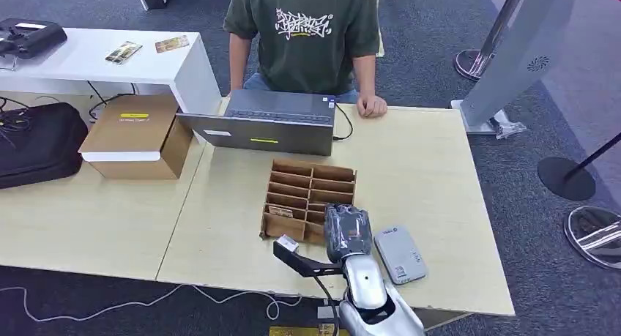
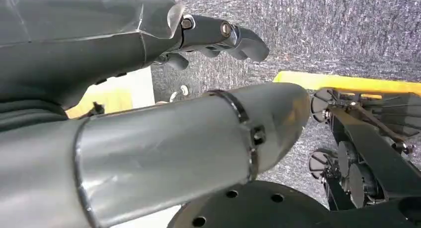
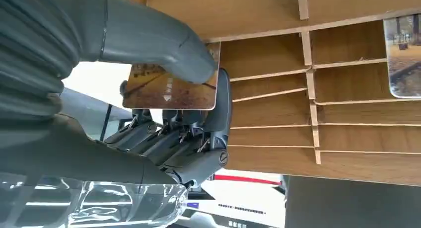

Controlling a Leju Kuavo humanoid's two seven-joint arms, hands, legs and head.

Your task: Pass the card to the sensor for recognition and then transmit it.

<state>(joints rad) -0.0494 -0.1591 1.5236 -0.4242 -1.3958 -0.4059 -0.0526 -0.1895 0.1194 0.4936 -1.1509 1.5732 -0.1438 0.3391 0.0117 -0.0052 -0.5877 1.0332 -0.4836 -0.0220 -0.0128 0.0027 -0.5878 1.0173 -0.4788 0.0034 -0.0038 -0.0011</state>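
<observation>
My right hand (image 1: pixel 348 232) hangs over the near right corner of the wooden card rack (image 1: pixel 307 181). In the right wrist view the right hand (image 3: pixel 174 143) pinches a card (image 3: pixel 171 89) with an orange landscape print between thumb and fingers, just off the rack's slots (image 3: pixel 278 54). Another card (image 3: pixel 403 59) stands in a slot further along, and a card in the rack (image 1: pixel 280 211) sits at its near left. The grey card sensor (image 1: pixel 400 254) lies flat on the table just right of my right hand. My left hand (image 2: pixel 213 34) hangs over carpet, holding nothing.
A person in a green shirt (image 1: pixel 304 36) sits behind the table, one hand (image 1: pixel 371 105) resting on it beside a grey laptop (image 1: pixel 267 120). A cardboard box (image 1: pixel 139 135) and a black bag (image 1: pixel 36 142) lie at the left. Bare table (image 1: pixel 417 168) stretches right of the rack.
</observation>
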